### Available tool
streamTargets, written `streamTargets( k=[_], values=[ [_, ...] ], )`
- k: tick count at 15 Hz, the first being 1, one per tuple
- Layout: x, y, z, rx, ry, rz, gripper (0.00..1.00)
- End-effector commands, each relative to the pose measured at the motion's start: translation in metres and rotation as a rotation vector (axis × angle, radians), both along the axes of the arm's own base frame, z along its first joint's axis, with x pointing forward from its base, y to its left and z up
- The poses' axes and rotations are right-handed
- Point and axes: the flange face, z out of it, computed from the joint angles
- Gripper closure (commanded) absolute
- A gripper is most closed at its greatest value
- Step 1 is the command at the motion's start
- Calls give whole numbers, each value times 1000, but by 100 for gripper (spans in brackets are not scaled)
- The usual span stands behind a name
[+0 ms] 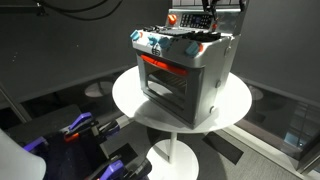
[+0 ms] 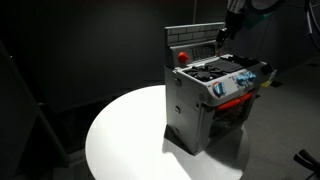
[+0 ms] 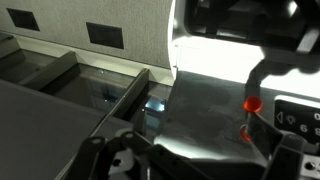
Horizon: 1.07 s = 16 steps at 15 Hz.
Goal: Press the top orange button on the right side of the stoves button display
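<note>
**Position.** The stove (image 1: 185,70) stands on the round white table (image 1: 130,95). In an exterior view the gripper (image 2: 224,36) hangs above the stove's far top edge, at the raised back panel. The wrist view shows the button display (image 3: 296,116) as a dark panel at the right edge. A small orange button (image 3: 252,103) sits just to its left. Whether this is the top orange button cannot be confirmed, because the picture is blurred and glare washes out the upper part.

**Hand.** In the wrist view the jaws appear spread wide, holding nothing.

**Risks, as judged.**
- With the jaws spread, the button may pass between the fingers and go unpressed. Alternatively, one finger may catch a neighbouring key.
- The buttons are tiny and close together, so a small sideways error selects the wrong one.
- The stove is a light toy. If you push hard or off-axis it may slide or tip on the smooth tabletop.
- Glare hides detail, so confirm your target before you commit.
</note>
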Motion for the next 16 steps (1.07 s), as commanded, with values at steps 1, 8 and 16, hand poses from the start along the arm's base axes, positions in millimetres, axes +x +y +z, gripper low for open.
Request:
streamTargets(
  k=[1,8,16],
  values=[
    [9,-3,7,-21,-9,-24,0],
    [-32,-7,23,33,122,-61,0],
    [-111,-18,40,177,360,-80,0]
  ],
)
